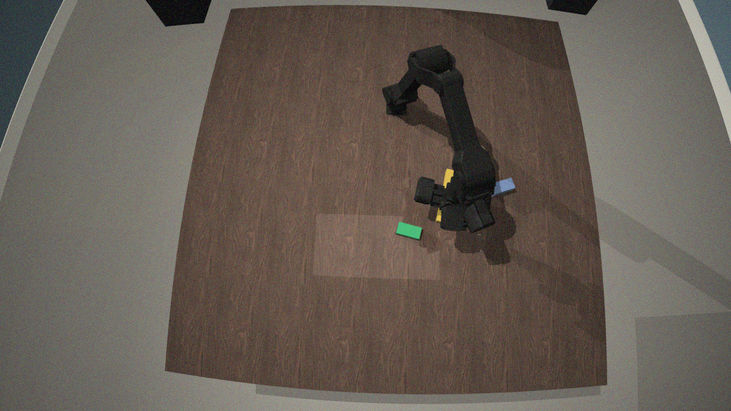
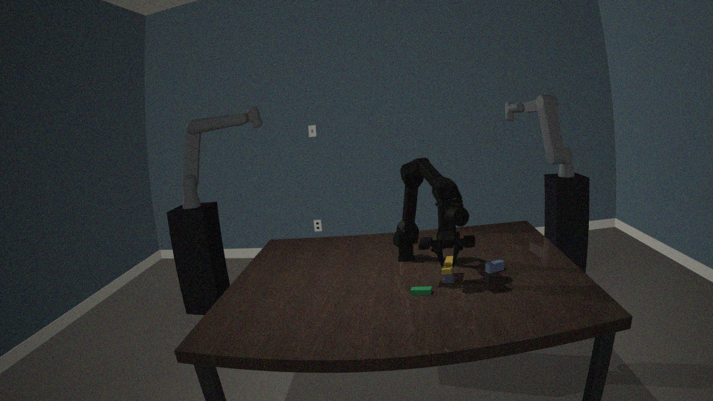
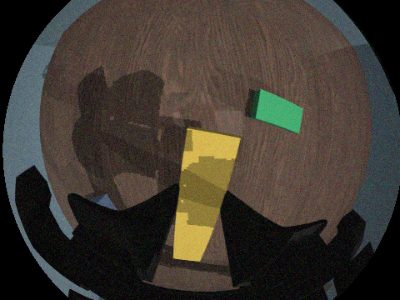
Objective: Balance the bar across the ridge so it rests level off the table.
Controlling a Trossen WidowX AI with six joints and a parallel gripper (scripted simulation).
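Observation:
The yellow bar (image 1: 448,177) (image 2: 447,271) (image 3: 210,143) is between the fingers of my gripper (image 2: 447,262) (image 3: 201,192), which is shut on it near mid-length. The bar looks roughly level and above the table. A small grey-blue ridge (image 2: 448,278) shows directly under the bar in the exterior view. Whether bar and ridge touch cannot be told. The ridge is hidden by the bar and the arm in the other views.
A green block (image 1: 409,230) (image 2: 421,290) (image 3: 279,112) lies in front of the bar, towards the table's front edge. A blue block (image 1: 504,186) (image 2: 494,266) (image 3: 107,202) lies on the other side of the gripper. All are on the brown table (image 1: 286,127) (image 2: 323,309).

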